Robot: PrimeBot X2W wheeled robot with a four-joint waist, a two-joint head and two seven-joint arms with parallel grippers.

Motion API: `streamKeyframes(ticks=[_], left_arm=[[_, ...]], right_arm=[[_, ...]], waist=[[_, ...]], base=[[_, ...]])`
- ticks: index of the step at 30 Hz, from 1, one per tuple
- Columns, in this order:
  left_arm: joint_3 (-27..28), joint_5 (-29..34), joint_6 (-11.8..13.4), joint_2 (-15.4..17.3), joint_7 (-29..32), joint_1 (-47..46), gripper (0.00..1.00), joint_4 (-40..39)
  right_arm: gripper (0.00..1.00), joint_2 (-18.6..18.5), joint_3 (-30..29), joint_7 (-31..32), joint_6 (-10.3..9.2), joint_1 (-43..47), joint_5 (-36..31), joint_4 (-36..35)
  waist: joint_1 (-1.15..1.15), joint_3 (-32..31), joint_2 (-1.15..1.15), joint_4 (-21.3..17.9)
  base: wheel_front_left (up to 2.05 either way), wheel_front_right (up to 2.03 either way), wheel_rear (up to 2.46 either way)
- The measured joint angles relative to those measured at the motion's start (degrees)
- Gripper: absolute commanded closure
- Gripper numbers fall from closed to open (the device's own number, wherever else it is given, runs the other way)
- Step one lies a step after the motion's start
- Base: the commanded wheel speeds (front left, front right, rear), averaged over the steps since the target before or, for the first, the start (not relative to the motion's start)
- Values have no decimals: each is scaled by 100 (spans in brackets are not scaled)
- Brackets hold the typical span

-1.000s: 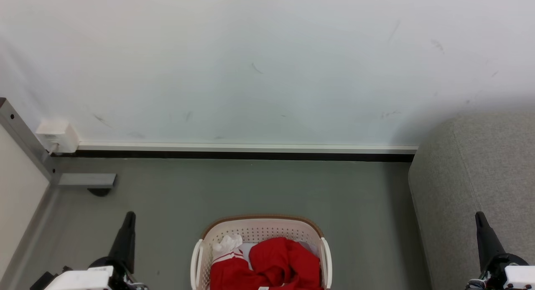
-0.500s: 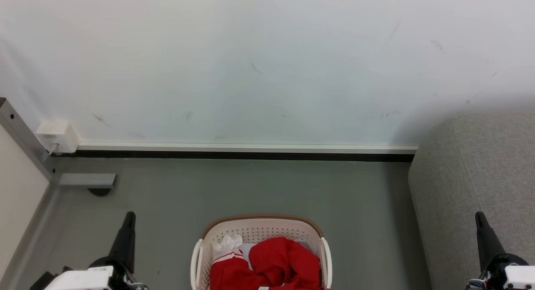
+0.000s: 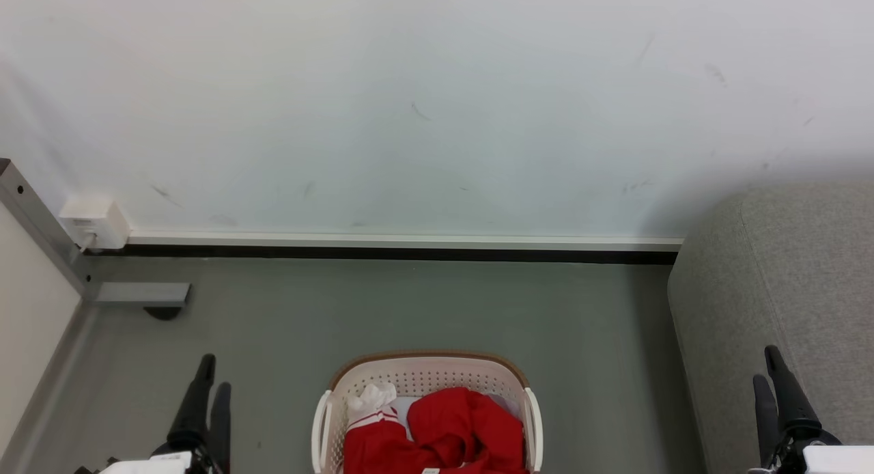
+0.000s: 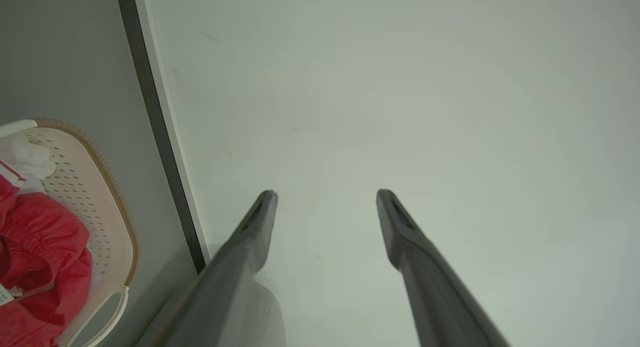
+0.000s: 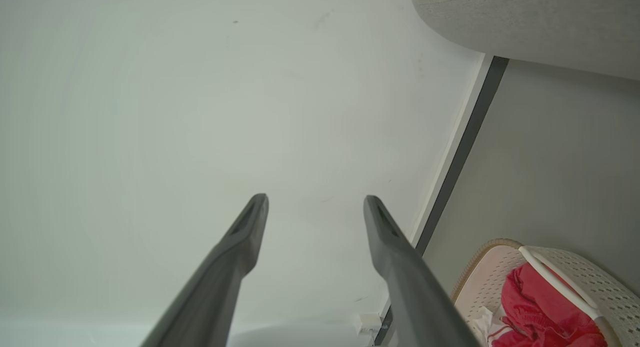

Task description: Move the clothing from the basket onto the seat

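- The grey sofa (image 3: 785, 303) stands at the right. The part in view carries no garment, so nothing looks delivered yet.
- The cream laundry basket (image 3: 423, 377) sits on the floor between the two arms, near the sofa but not touching it.
- The red clothing (image 3: 471, 426), one plain piece and one with white trim, lies bunched inside the basket. All of it is left to move.
- The left gripper (image 3: 215, 373) and right gripper (image 3: 765, 365) flank the basket, fingers spread, holding nothing.

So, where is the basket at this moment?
In the head view the basket stands on the grey floor at bottom centre, left of the sofa.
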Motion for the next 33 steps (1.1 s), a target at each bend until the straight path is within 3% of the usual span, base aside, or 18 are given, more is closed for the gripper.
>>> streamKeyframes(ticks=[7,20,33], left_arm=[[10,185,-1,0,-207,-2,0,-145],[20,1365,-1,3,-513,-8,0,-510],[5,2971,-7,8,-771,-8,0,-879]], right_arm=[[0,-13,209,-199,0,-17,-187,-183],[0,-98,480,-521,1,-131,-1047,-453],[0,-207,816,-779,1,-232,-2650,-519]], waist=[[0,5,0,-1],[0,9,0,-22],[0,6,0,-37]], base=[[0,0,0],[0,0,0],[0,0,0]])
